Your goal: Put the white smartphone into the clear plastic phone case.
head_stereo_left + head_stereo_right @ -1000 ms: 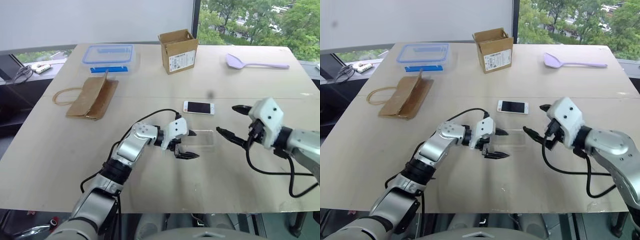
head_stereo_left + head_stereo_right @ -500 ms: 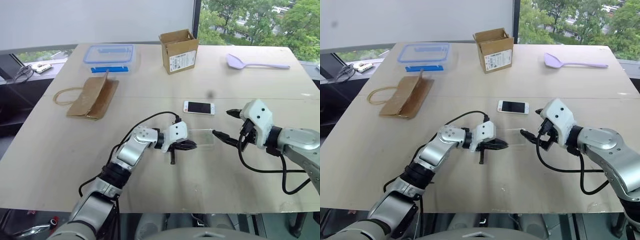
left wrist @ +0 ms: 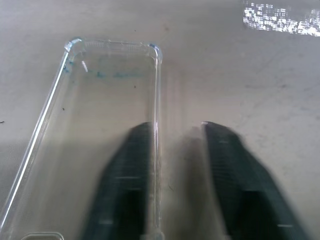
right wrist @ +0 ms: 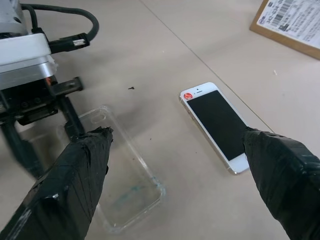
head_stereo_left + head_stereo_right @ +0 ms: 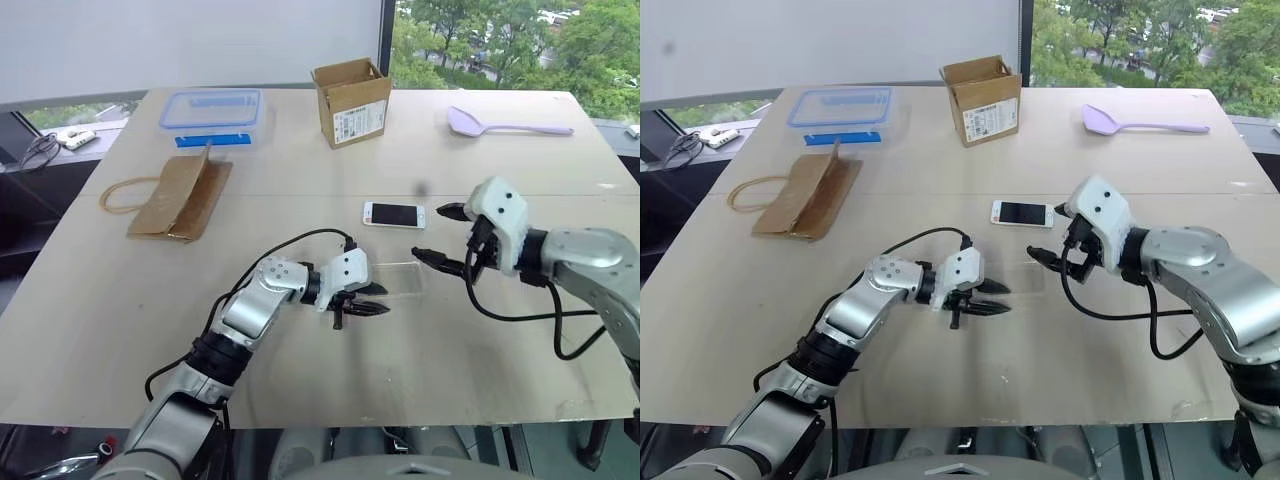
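Lay flat at frame centre: white phone (image 5: 394,215), long axis left-right. Just below it, barely visible from the head: clear case (image 5: 402,279); drawn sharply at the left wrist, one long edge between left gripper (image 5: 366,298) fingers, apart. Right gripper (image 5: 440,236) spread wide, empty.

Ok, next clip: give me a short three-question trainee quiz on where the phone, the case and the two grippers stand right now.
1. True or false: the white smartphone already sits inside the clear plastic phone case.
2. Which gripper has one long wall of the case between its fingers: A, the left gripper, or B, the right gripper?
3. Fill the gap: the smartphone lies flat on the table with its screen facing ____.

Key
1. False: it lies apart from the case, on bare table.
2. A, as the left wrist view shows.
3. Up.
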You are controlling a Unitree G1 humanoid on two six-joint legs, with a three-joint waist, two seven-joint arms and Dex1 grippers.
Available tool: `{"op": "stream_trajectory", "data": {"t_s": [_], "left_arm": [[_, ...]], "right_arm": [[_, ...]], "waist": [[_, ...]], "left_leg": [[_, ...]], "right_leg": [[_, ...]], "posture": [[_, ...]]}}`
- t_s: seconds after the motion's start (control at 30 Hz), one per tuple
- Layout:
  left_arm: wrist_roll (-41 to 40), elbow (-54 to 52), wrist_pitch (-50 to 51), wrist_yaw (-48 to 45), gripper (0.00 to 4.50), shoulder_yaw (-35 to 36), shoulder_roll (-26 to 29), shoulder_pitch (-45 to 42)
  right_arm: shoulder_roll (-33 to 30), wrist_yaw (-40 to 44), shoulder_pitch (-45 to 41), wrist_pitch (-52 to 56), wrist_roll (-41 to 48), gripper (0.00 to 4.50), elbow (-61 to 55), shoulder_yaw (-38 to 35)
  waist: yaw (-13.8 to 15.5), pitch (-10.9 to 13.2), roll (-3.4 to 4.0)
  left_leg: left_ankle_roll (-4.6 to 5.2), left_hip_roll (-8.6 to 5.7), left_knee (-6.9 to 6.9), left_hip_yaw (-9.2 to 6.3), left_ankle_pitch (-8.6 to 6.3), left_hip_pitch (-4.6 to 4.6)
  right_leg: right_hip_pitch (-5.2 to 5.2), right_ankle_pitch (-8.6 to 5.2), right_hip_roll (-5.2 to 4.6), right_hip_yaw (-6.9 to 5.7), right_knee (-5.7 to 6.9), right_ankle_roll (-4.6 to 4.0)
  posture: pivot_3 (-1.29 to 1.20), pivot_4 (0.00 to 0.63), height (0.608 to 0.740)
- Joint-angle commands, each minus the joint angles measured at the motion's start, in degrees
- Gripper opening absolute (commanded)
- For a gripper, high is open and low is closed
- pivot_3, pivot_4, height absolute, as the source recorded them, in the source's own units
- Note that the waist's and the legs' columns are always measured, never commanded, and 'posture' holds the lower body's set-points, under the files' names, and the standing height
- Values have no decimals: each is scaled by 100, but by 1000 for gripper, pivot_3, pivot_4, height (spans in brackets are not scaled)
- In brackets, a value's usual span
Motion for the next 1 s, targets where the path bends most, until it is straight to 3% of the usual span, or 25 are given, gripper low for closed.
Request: {"op": "stream_trajectory", "data": {"t_s": [0.03, 0.1, 0.33, 0.57, 0.7, 0.8, 0.87, 1.0], "left_arm": [[-448, -646, 236, 163, 3756, 503, 55, 70], [-717, -1005, 517, 313, 4404, 821, 118, 212], [-1221, -1971, 967, 801, 4404, 1555, 378, 787], [-1293, -2217, 607, 1122, 4404, 1901, 498, 1454], [-1307, -2410, 597, 1418, 4404, 1971, 465, 1696], [-1296, -2606, 532, 1602, 4404, 2086, 520, 2014], [-1330, -2754, 579, 1716, 4404, 2125, 532, 2152], [-1375, -2923, 595, 1822, 4404, 2150, 571, 2333]], "right_arm": [[-22, 422, -597, -332, -472, 4500, 602, 476], [38, 726, -1063, -547, -794, 4500, 1151, 877], [304, 2117, -2450, -1597, -1972, 4500, 3464, 2075], [1279, 2798, -3707, -2825, -2973, 4500, 6416, 2543], [1946, 2375, -4316, -3100, -3305, 4500, 8251, 2288], [2479, 2066, -4731, -2593, -2958, 4500, 9281, 1589], [2679, 1864, -4938, -2268, -2737, 4500, 9703, 1079], [2808, 1893, -4988, -2187, -2863, 4500, 10038, 762]], "waist": [[-7, 1, 1], [-60, 6, 7], [-24, 9, 10], [-24, 12, 12], [-26, 13, 13], [-30, 13, 15], [-40, 14, 16], [-27, 12, 20]], "left_leg": [[0, 0, 0, 0, 0, -2], [0, 0, 0, 2, 0, -3], [-1, 4, -6, 3, 0, 1], [-2, 3, -8, 5, 0, -1], [-3, 2, -11, 6, 0, -3], [-5, 2, -18, 6, 0, -3], [-7, 2, -28, 9, 0, -6], [-12, 2, -32, 10, 4, -49]], "right_leg": [[-2, 0, 0, 0, 0, 0], [-4, 0, -2, 4, 0, 0], [-7, 0, -1, 3, -2, -1], [-12, 2, -4, 5, -3, -3], [-15, 3, -9, 5, -3, -5], [-18, 3, -12, 8, -5, -6], [-29, 3, -14, 14, -4, -7], [-77, 5, -14, 14, 5, -10]], "posture": [[0, 150, 740], [0, 150, 740], [0, 150, 740], [0, 150, 740], [0, 150, 740], [0, 150, 740], [0, 150, 740], [0, 150, 740]]}}
